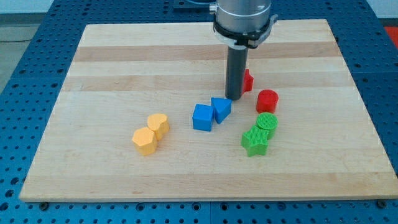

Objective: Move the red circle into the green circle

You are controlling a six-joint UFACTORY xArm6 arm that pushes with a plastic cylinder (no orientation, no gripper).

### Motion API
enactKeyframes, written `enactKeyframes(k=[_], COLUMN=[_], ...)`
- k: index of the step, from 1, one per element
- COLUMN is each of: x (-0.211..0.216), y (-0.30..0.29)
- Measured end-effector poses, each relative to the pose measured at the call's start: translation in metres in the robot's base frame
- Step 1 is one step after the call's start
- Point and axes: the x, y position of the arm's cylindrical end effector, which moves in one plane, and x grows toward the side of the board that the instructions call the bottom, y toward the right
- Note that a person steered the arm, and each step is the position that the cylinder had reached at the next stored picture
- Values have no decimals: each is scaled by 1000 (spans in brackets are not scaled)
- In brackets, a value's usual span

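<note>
Tip (234, 98) left of red circle (267, 100), green circle (267, 122) perhaps just below.

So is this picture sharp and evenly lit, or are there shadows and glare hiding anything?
In the camera view, the light is soft and even on the wooden board, with no strong glare; blocks like the red circle and green circle look crisp, casting only faint shadows; my tip partly hides a second red block behind the rod.
</note>
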Motion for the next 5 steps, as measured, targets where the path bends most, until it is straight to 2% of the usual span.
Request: enactKeyframes(k=[2, 5], x=[-60, 27], y=[55, 45])
